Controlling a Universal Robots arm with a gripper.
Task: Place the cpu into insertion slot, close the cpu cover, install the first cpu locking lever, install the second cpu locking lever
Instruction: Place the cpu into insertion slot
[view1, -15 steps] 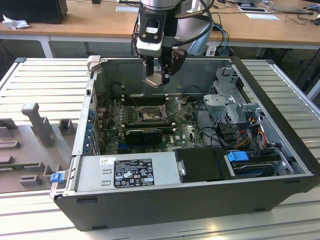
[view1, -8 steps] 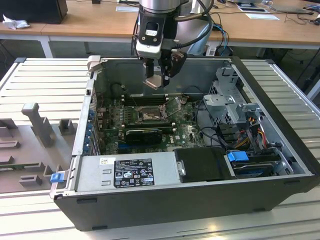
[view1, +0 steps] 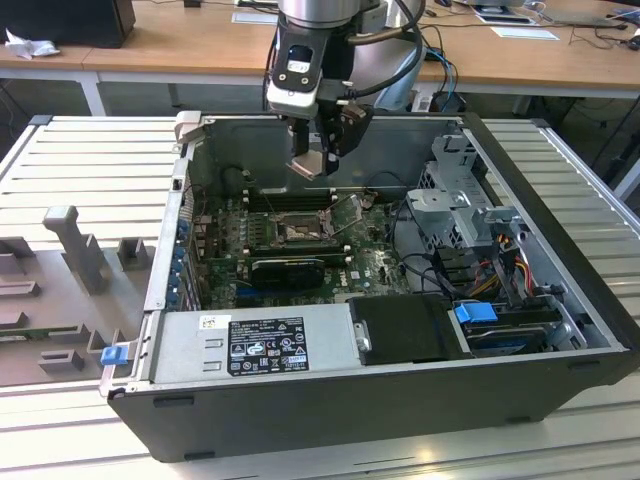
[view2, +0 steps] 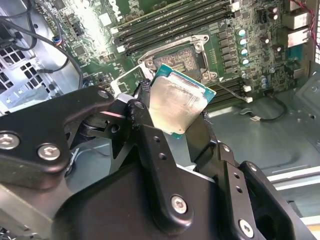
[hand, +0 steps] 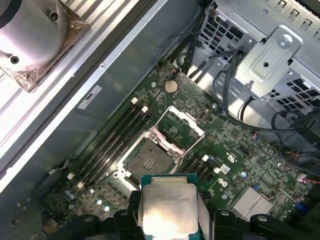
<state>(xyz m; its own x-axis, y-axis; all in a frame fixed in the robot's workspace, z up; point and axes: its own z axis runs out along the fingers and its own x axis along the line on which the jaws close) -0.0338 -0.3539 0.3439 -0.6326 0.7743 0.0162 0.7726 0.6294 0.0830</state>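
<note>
An open black computer case lies on its side on a pale grey ribbed metal surface and takes up the middle and lower right of the exterior view. On the exterior view's left, grey moulded fixtures stand on the same surface. Along the upper edge of the frame run wooden desks with papers and cables on them.

The robot arm comes down from the upper middle of the exterior view. Its black pincer hangs above the case interior, clamped on the cpu, one finger on each side of the chip. In both wrist views the cpu shows a pale silver top with a green edge. It is tilted, up in the air and well apart from the board.

Below it lies the green circuit board. The insertion slot sits near its middle, dark, square and uncovered. The cpu cover, a thin silver frame, is swung up at one edge of the slot. Long black memory slots run beside the socket. A grey power supply lies along the lower edge of the case, and a metal drive cage stands to the exterior view's right.
</note>
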